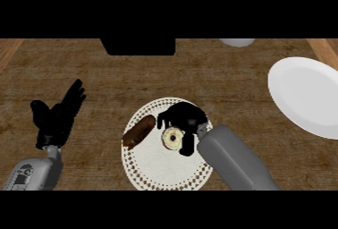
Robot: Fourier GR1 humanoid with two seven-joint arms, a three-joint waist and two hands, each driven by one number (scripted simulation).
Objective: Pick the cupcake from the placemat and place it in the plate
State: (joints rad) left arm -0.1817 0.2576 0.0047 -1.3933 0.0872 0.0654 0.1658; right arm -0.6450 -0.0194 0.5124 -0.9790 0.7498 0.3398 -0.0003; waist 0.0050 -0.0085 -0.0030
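While my right hand (183,117) hangs over the upper right part of the placemat (155,172), its black fingers are curled downward above the mat, and I cannot tell whether they close on anything beneath them. My grey right forearm (234,159) runs from the hand toward the lower right. Just beside my thumb, at the left of the hand, sits the cupcake (173,138), a pale round thing with a dark centre, resting on the mat; my thumb lies along its right side, and whether it touches I cannot say. Left of the cupcake, near the mat's left rim, lies a brown oblong pastry (138,132), tilted, apart from the cupcake. The placemat is white and round with a dotted border, lying on the brown wooden counter (99,80).

My left hand (58,117) shows at the left, well apart from the mat, fingers straight and pointing up, resting open. Its grey forearm (34,172) enters from the lower left.

Farther right, well apart from my right hand, the white plate (305,96) lies bare at the counter's right edge. At the top stand a dark box (138,46) and a small white round object (238,42).
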